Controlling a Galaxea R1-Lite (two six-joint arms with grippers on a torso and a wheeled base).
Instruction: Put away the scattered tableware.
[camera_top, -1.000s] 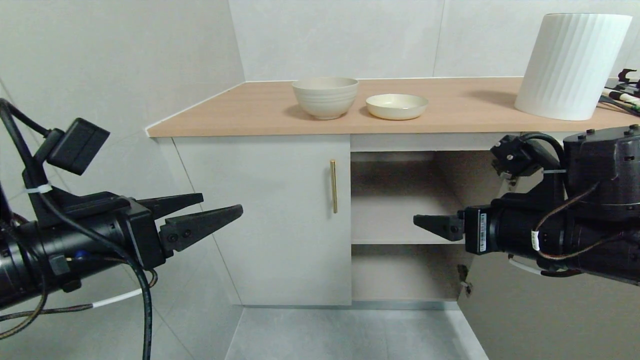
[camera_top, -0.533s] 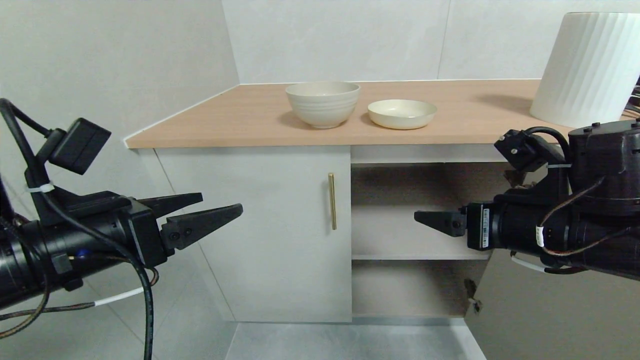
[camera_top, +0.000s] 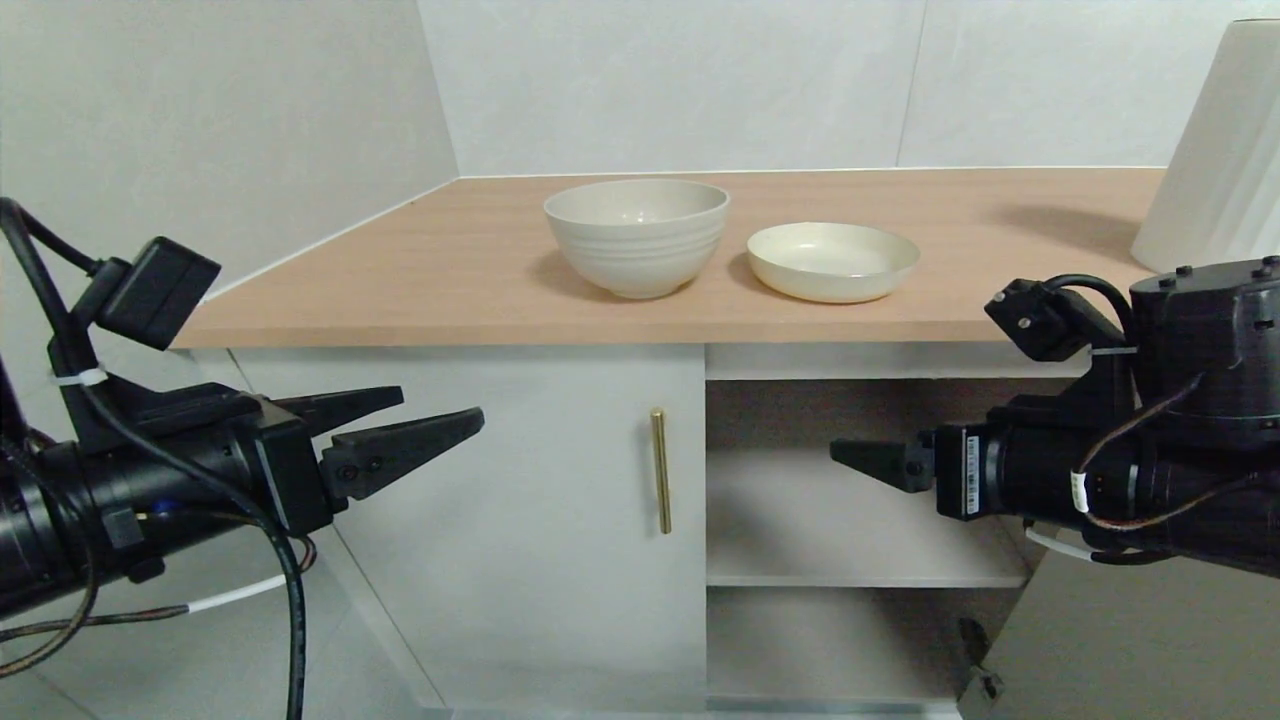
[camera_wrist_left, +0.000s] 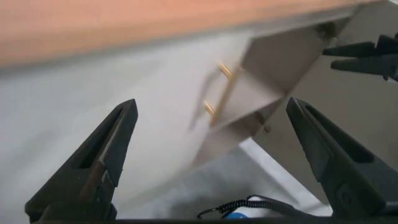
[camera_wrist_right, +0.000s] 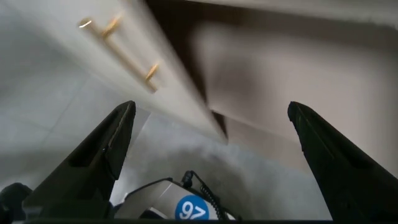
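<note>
Staging for 1st pick by my read: bowl + dish sit on counter near its front edge, nothing grabbed yet. The bowl is on robot's left of the dish, close but w/ a gap, not touching. Both upright, mouths up. Round, so no long axis on either; as a pair they line up left-right along the counter edge. Bowl is deep w/ ribbed wall, dish is shallow w/ low rim.

Below counter: left door is shut, brass handle vertical. Right bay is open, its shelf roughly under the dish, so likely the drop spot.

L gripper hangs below counter lvl in front of the shut door, well apart from the bowl. Jaws spread, holding nothing. R gripper sits at shelf height in front of the bay. Jaws wide apart per wrist cam, nothing in them.

Next, imo: raise one arm above counter lvl, come over a rim, one finger in / one out, pinch the wall. R is nearer dish + bay, L nearer bowl. Low dish rim means a thin bite and could slip. Then bring it down + in under the counter lip w/o clipping. White cylinder stands far right on the counter, so keep R arm off it.
</note>
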